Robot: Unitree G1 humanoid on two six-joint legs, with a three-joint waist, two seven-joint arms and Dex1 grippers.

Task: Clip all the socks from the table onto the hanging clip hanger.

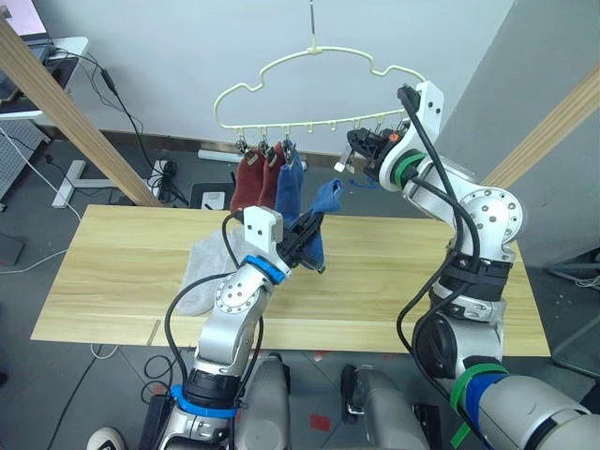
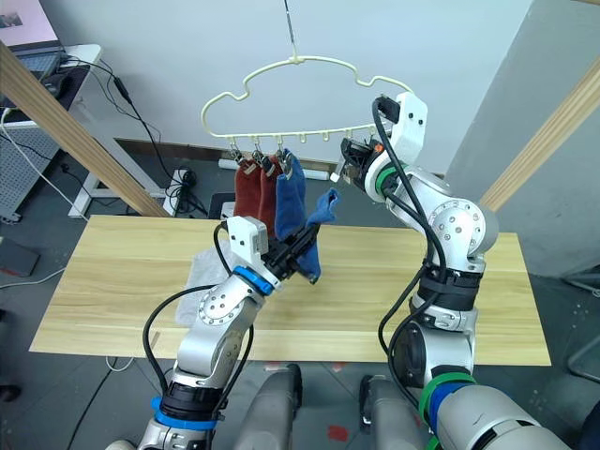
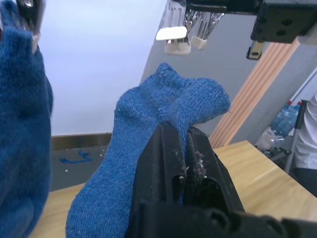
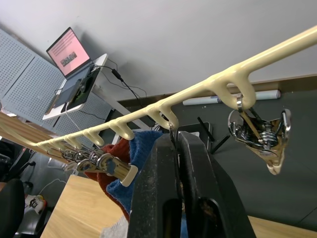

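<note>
Left end effector (image 1: 311, 246), clamped on a blue sock (image 1: 322, 208), is lifting its cuff up-right toward the clip (image 1: 343, 165) the closed right end effector (image 1: 358, 155) is squeezing on the hanger (image 1: 319, 56).

Grey socks (image 1: 202, 272) on the table (image 1: 112, 281) – left arm covers their right side, can't count them. Held blue sock (image 3: 148, 148) – cuff sticking up above the left gripper (image 3: 187, 144) fingers, lower end cut off by the left wrist view's edge. Hung blue sock (image 3: 22, 124) cut off at that view's side. Right gripper (image 4: 176, 144) hides part of the clip (image 4: 171, 130) it sits on – jaws visible. Red socks (image 4: 111, 163) mostly behind the clips and gripper in the right wrist view. Hook's (image 1: 311, 23) top is cut off by the frame edge.
</note>
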